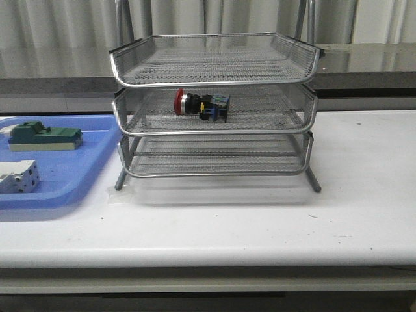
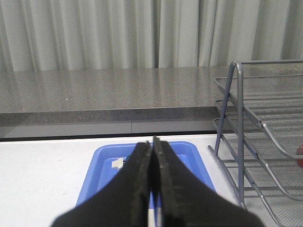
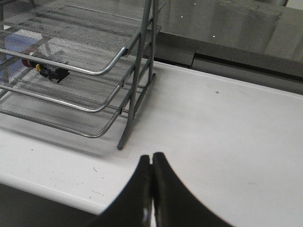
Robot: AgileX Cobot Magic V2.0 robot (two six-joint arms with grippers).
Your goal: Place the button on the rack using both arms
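The button lies on its side in the middle tray of the rack, with its red cap pointing to 9 o'clock. The left gripper and the right gripper both have their fingers pressed together and hold nothing. At 9 o'clock from the rack, just beside it, a blue tray carries a green block and a white block.

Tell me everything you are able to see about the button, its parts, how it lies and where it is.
The button is a small push-button switch with a red mushroom cap, a black collar and a blue-black contact block with a bit of yellow. It lies on its side, cap pointing toward the left of the front view, in the middle tray of the silver mesh rack. It rests on the mesh floor, about midway across the tray. Neither pincer touches it; both are shut and away from the rack. The right wrist view shows it too.
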